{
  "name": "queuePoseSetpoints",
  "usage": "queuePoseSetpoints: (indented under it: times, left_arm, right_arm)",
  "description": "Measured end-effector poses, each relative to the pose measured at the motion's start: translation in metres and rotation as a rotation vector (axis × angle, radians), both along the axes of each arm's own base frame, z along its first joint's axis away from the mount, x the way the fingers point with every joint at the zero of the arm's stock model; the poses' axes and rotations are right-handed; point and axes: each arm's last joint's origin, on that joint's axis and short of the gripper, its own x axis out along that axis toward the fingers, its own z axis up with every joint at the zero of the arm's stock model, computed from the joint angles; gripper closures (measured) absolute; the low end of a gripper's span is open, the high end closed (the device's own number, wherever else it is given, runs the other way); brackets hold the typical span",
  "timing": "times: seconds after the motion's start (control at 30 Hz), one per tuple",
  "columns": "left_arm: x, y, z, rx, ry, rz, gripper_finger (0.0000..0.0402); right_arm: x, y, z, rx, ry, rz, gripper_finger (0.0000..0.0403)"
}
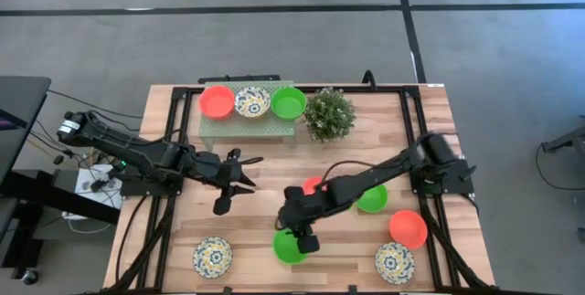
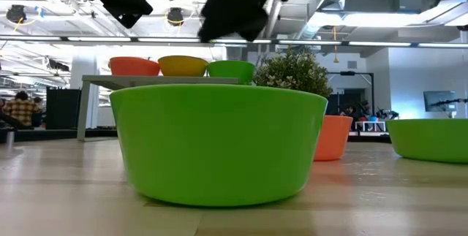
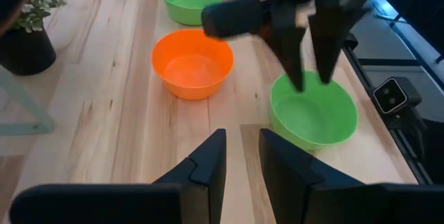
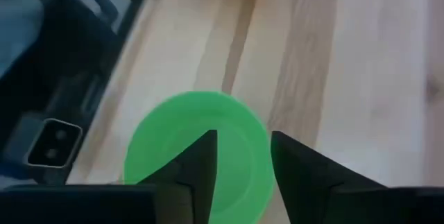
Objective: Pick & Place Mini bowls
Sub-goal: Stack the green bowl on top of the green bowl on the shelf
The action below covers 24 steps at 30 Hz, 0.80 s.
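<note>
right gripper (image 3: 312,78) over green bowl (image 3: 313,111), fingers parted

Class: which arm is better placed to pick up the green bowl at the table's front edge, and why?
Right. The right end effector hangs open directly above the green bowl. The left end effector waits farther back, over bare table.

Even, bright overhead light from ceiling lamps (image 2: 174,17) falls on the table (image 1: 265,231), casting soft shadows. The right wrist view is blurred, perhaps by motion. The nearest green bowl (image 2: 219,142) in the low view looms slightly soft.
</note>
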Motion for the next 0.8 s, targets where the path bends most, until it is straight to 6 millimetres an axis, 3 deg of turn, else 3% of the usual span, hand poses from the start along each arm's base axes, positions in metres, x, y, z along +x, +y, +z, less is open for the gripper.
queuePoseSetpoints:
  times: [0.3,0.57,0.8]
  left_arm:
    - [-0.001,0.000,-0.001,0.004,0.010,-0.001,0.0314]
    - [-0.001,0.000,-0.002,0.006,0.025,0.000,0.0314]
    - [-0.001,0.000,-0.002,0.004,0.026,0.002,0.0314]
  right_arm:
    - [0.025,0.008,-0.037,-0.064,0.194,-0.038,0.0276]
    - [0.027,0.007,-0.056,-0.072,0.270,-0.012,0.0295]
    - [0.030,0.001,-0.053,-0.030,0.265,-0.085,0.0390]
